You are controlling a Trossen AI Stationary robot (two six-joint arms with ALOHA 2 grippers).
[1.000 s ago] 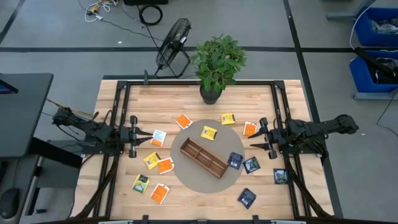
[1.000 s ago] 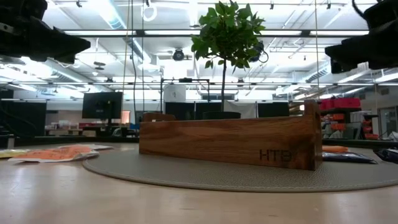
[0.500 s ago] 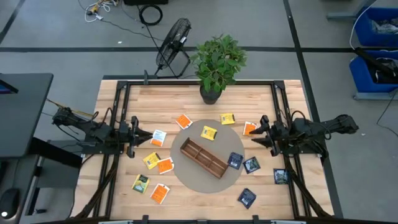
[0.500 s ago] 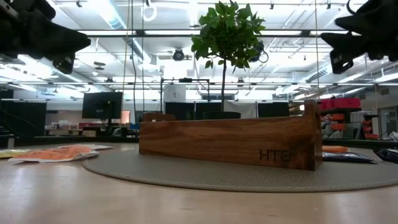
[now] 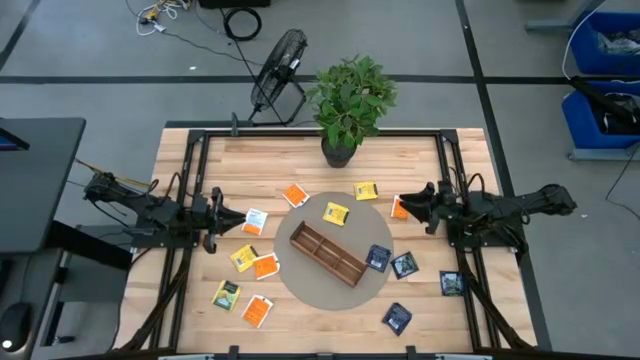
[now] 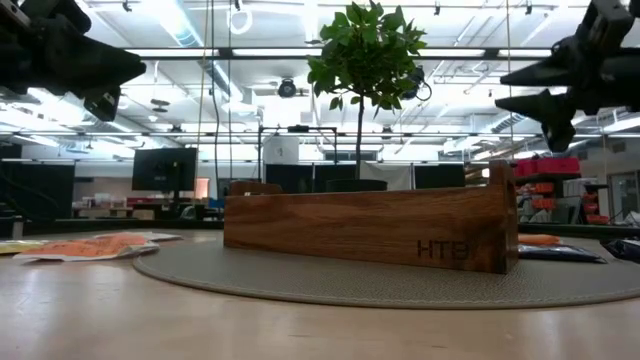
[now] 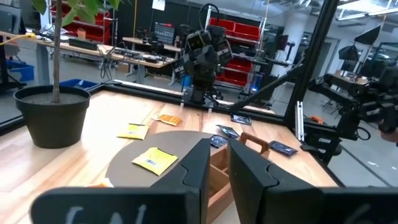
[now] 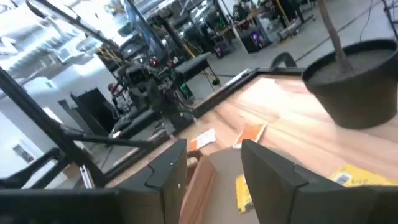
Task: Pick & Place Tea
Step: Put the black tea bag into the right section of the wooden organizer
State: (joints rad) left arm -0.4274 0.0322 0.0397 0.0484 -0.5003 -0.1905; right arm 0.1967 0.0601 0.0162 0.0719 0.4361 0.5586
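High view: right gripper (image 5: 413, 204) parted, empty, above orange sachet (image 5: 400, 209).

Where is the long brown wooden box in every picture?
High view: the long brown wooden compartment tray lies slanted on the round grey mat.
Low view: it fills the middle.
Left wrist view: just past the claw.
Right wrist view: one end shows beside a finger.
Shared landmark: the potted green plant.

The left arm reaches in level from its own side, its tool (image 5: 246, 216) raised, fingers (image 7: 198, 167) nearly together, holding nothing; the right tool (image 5: 402, 203) hangs raised opposite, fingers (image 8: 169, 168) apart, empty.
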